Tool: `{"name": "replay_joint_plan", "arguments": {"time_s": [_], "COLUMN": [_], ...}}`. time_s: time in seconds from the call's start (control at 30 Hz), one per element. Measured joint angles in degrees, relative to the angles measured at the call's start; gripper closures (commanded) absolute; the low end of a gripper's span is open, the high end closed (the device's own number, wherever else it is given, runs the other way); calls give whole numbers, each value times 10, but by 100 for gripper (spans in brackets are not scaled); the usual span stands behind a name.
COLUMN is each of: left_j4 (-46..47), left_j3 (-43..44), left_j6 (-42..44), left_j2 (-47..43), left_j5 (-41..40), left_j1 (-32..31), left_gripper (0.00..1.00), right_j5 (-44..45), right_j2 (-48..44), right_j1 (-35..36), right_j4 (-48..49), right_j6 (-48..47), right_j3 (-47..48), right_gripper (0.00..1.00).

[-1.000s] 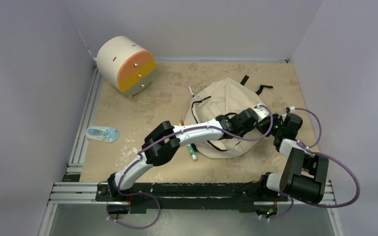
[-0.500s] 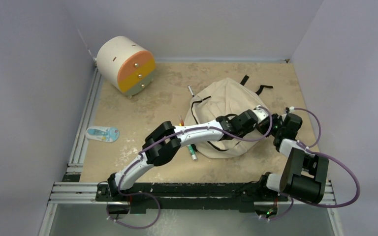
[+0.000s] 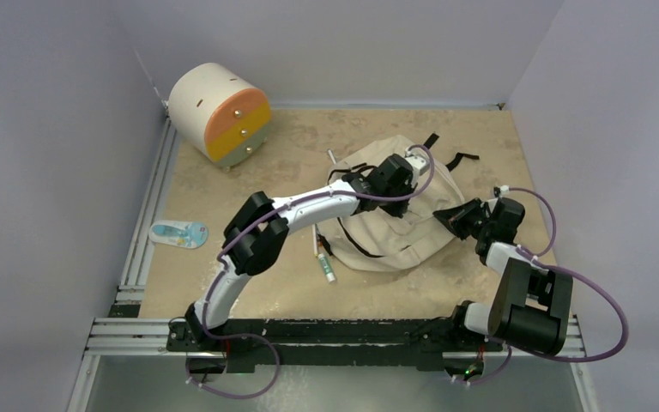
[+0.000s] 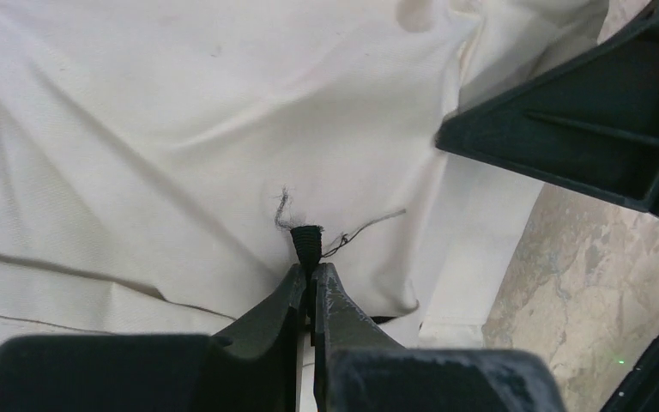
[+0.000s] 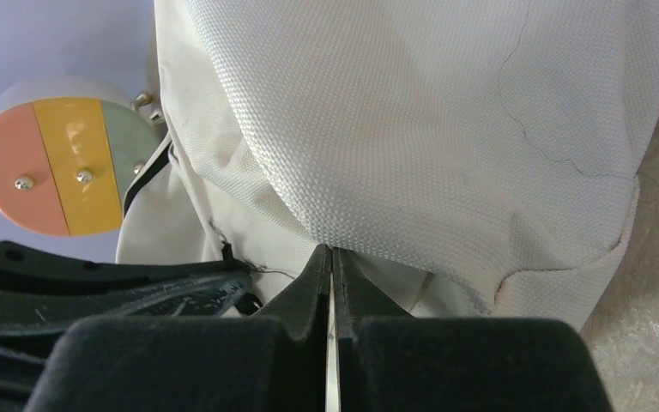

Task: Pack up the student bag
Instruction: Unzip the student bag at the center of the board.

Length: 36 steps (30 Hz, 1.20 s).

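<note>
A: Progress, near to far?
B: Looks early. No sign of anything packed. Nearest, a white stick with a green end [image 3: 324, 263] loose on the table [image 3: 249, 184], just beside the left edge of the student bag [image 3: 395, 236]. Further left, a flat blue-and-white item [image 3: 178, 233], also out, well apart from the bag, near the side rail [image 3: 142, 236].
A: Bag?
B: Slumped mid-table, right of centre, cream fabric bunched. Cannot tell whether unzipped.
A: Tools?
B: Right tool [image 5: 332, 254] pinched fully closed on a fold of cream fabric at the bag's right side. Left tool [image 4: 311, 275] clamped tight on a small black tab [image 4: 307, 240], frayed threads beside it, near the bag's middle. Reads as unzipping or spreading the bag, a guess only.
A: Left to do?
B: Probably opening it up, loading the loose bits, then closing.
A: Room?
B: Tight on the right, with the wall close by the right arm. Open table left of the bag. Behind it, black straps [image 3: 456, 159] trailing, plus a thin white pen [image 3: 331, 157] at the bag's far-left edge, touching or just beside, cannot tell. Far-left corner: round drawer unit [image 3: 220, 112], well apart, close to the walls.
</note>
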Motion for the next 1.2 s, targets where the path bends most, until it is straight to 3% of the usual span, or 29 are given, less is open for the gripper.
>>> {"name": "replay_joint_plan", "arguments": {"time_s": [0.2, 0.63, 1.2], "left_j4": [5, 7, -8], "left_j3": [-17, -19, 80], "left_j6": [-24, -17, 54], "left_j2": [-8, -10, 10], "left_j5": [38, 40, 24], "left_j1": [22, 42, 159], "left_gripper": [100, 100, 100], "right_j5": [2, 15, 31], "right_j2": [0, -6, -19], "right_j1": [0, 0, 0], "right_j4": [-1, -12, -30], "right_j6": [-5, -14, -22], "right_j3": [0, 0, 3], "right_gripper": [100, 100, 100]}}
